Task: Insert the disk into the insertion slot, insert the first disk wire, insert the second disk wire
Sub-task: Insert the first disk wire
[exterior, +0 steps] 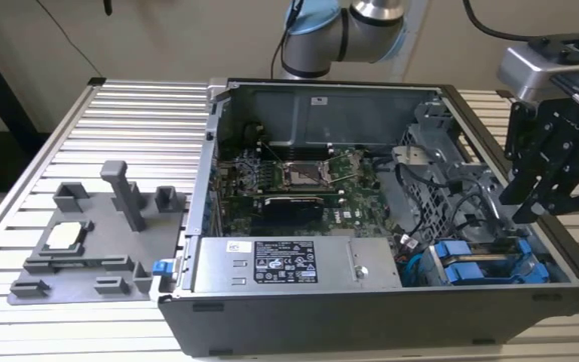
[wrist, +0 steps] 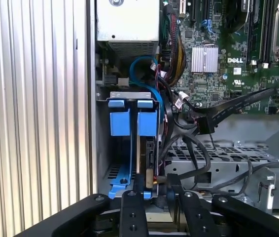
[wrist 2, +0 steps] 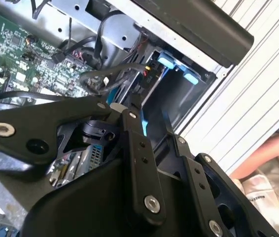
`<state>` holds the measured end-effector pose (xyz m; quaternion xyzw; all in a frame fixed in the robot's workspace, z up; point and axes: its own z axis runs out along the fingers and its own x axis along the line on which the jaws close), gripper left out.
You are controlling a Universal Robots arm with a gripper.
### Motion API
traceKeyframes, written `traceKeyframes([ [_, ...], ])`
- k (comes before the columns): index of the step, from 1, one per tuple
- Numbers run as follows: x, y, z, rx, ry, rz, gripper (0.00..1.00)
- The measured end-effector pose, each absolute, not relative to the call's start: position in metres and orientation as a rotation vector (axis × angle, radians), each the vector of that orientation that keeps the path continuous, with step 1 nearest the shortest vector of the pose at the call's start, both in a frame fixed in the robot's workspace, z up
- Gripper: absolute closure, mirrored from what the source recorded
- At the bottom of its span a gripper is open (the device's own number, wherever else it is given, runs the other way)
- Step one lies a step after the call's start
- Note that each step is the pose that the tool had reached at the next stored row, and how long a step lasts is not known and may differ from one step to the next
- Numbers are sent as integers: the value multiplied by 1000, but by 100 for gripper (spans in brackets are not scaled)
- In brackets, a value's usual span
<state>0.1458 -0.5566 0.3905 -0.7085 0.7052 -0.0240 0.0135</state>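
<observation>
My gripper (wrist: 154, 190), grip I cannot tell, hangs over blue carriers (wrist: 120, 122) seemingly seated in the insertion slot (wrist: 101, 148); first wrist view adds black cables (wrist: 238, 103) alongside

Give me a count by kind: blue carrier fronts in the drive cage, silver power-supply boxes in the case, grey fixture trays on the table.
blue carrier fronts: 2
silver power-supply box: 1
grey fixture tray: 1
Total: 4

the disk (wrist: 147, 148) seems seated in the insertion slot (wrist: 129, 95).
</observation>
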Motion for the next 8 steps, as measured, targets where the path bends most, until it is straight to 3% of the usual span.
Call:
traceKeyframes([
  [8,146,-554,391,-2206,2197,-76,67],
])
